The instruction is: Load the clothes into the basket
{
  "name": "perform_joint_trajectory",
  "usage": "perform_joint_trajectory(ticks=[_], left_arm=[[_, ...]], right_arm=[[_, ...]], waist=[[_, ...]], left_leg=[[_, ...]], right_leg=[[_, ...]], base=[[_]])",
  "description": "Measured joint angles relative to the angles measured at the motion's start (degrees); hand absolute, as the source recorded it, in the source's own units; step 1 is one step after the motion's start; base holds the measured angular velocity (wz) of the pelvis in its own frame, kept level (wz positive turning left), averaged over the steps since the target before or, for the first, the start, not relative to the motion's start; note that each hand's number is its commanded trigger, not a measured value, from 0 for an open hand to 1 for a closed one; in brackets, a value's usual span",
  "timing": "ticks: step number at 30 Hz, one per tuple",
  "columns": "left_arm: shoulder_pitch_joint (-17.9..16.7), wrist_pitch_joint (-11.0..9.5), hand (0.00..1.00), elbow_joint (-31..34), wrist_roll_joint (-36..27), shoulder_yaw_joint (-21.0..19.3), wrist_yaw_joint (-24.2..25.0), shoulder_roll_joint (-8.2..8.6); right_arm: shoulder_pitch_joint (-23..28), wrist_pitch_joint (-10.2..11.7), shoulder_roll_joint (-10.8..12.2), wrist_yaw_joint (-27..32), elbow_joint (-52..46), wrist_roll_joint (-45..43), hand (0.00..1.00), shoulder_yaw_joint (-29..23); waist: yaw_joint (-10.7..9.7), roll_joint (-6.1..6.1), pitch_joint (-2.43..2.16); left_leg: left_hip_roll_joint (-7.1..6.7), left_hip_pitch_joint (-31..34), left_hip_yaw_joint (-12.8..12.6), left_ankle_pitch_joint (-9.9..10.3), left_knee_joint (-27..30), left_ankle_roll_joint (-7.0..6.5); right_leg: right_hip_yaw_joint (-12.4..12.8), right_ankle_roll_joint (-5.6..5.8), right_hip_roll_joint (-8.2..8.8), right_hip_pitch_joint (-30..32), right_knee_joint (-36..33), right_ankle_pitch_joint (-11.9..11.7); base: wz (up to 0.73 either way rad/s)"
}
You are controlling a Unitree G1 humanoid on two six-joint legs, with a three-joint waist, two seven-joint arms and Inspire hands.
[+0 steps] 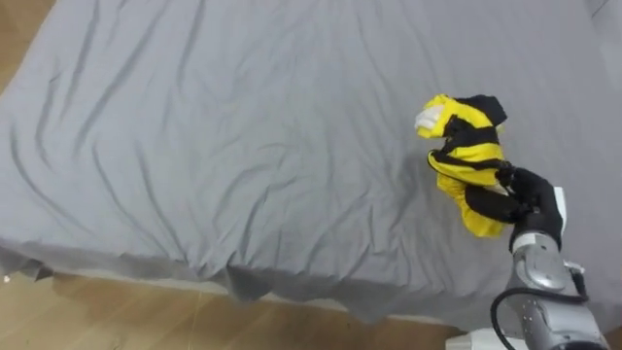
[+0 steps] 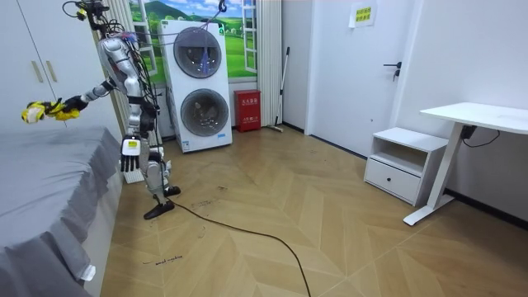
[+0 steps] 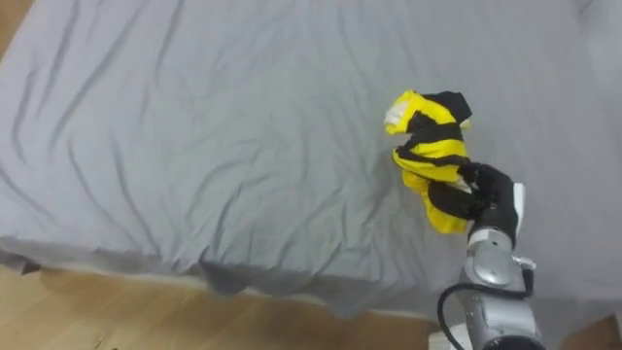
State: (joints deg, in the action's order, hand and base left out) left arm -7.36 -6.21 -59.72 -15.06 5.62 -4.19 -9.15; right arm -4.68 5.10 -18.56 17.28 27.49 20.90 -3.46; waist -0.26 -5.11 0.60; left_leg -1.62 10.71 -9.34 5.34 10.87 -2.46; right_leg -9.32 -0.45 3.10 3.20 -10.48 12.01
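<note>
Over at the right of the eye views, the right hand (image 1: 525, 194) is out above the grey bed (image 1: 243, 146), fingers curled tight round the lower end of the yellow and black garment (image 1: 466, 146); the rest of the cloth bunches up beyond the hand, with a white patch at its far tip. At the upper left of the room view the garment hangs in the air, clear of the sheet, at the end of the outstretched arm; the robot stands at the bedside with the stacked washing machines (image 2: 200, 87) behind it; the left hand (image 2: 129, 155) hangs at its side. So the pick looks done and the carry comes next. By my reckoning the trick is a firm, unchanged grip, since only one end is caught; bring the arm in close before turning, so the loose bunch does not swing or snag; let go only once the cloth is right over the basket.
</note>
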Motion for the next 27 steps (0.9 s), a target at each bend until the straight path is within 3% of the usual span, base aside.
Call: perform_joint_trajectory(ticks=[7,9,16,20,27], left_arm=[[-1.0,1.3,0.0,0.2,5.2,-2.6,-0.4,1.68],[-0.8,1.6,0.0,0.4,6.3,-2.6,-0.3,1.7],[-1.1,3.6,0.0,0.4,8.5,-2.8,0.2,1.46],[-1.1,3.7,0.0,0.4,11.3,-2.8,1.4,1.58],[-1.0,3.7,0.0,0.0,13.5,-1.7,1.1,1.72]], right_arm=[[5.1,-0.3,0.6,-3.2,-9.5,1.3,1.0,-4.3],[7.0,-0.3,1.1,-3.2,-10.4,1.4,1.0,-5.7],[10.1,-1.6,1.9,-3.0,-10.5,1.0,1.0,-7.8],[10.8,-1.6,3.8,-2.9,-10.5,0.9,1.0,-10.1],[12.6,-1.6,4.1,-1.4,-10.5,0.9,1.0,-10.4]], waist=[[-2.9,0.88,-0.62],[-4.2,0.91,-0.64],[-6.5,1.18,-0.65],[-7.8,1.45,-0.53],[-10.3,2.55,-0.54]], left_leg=[[0.92,-7.4,-5.0,1.7,-1.6,0.47],[0.97,-8.5,-5.3,2.2,-1.6,0.5],[2.09,-11.9,-9.8,3.6,-1.8,1.02],[2.81,-12.9,-13.0,4.1,-2.1,1.44],[3.56,-13.4,-17.3,4.9,-2.1,1.93]], right_leg=[[4.8,0.17,-0.44,-4.6,0.8,0.0],[5.5,0.19,-0.54,-5.7,0.8,0.0],[10.5,0.16,-1.41,-6.6,0.6,-0.1],[13.7,0.07,-2.2,-6.1,0.5,-0.4],[17.3,-0.05,-2.82,-4.7,0.3,-0.7]], base=[[-0.39],[-0.22],[-0.4],[-0.37],[-0.33]])
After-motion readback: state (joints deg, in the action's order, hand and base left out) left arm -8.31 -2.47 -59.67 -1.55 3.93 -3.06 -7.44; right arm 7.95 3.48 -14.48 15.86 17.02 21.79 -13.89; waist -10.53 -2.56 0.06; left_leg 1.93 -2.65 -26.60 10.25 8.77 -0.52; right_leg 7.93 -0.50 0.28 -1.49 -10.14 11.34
